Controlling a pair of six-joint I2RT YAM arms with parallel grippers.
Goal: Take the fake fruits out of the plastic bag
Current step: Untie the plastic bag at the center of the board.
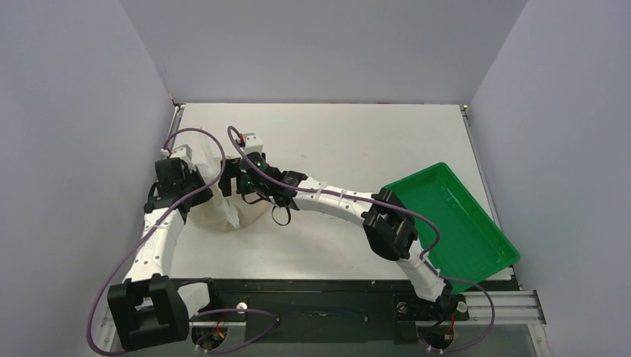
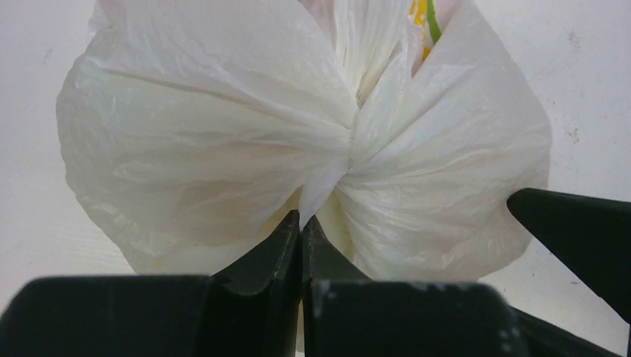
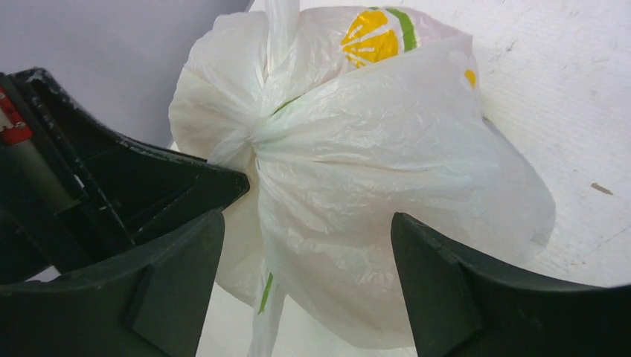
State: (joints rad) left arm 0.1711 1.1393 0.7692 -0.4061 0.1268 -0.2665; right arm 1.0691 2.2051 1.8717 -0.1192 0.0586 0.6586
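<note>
The left white-and-black robot arm (image 1: 160, 242) reaches from the near-left corner of the white table (image 1: 357, 141) to a thin, crinkly, translucent white plastic bag (image 2: 223, 134) sitting left of centre. The left gripper (image 2: 301, 223) has its two black fingers pressed tight together on a narrow fold of plastic that runs down from the bag's gathered waist. The bag rests on the tabletop, bulging to either side of that gather. The fake fruits are inside, hidden behind the cloudy plastic. Only a yellow-and-green patch (image 3: 376, 33) shows near the top of the bag, and it is print on the plastic, not fruit. From the right, the right gripper (image 3: 306, 223) stands with its jaws spread wide, one black finger on each side of the bag's swollen body. The plastic fills the gap between them, and whether the pads press into it cannot be told. One of its fingers sits just beside the left gripper's pinching tips. Behind it the right arm (image 1: 335, 201) stretches across the table from the near-right base. Well apart, at the right edge of the table, lies a green rectangular plastic tray (image 1: 476, 238), set at an angle.
</note>
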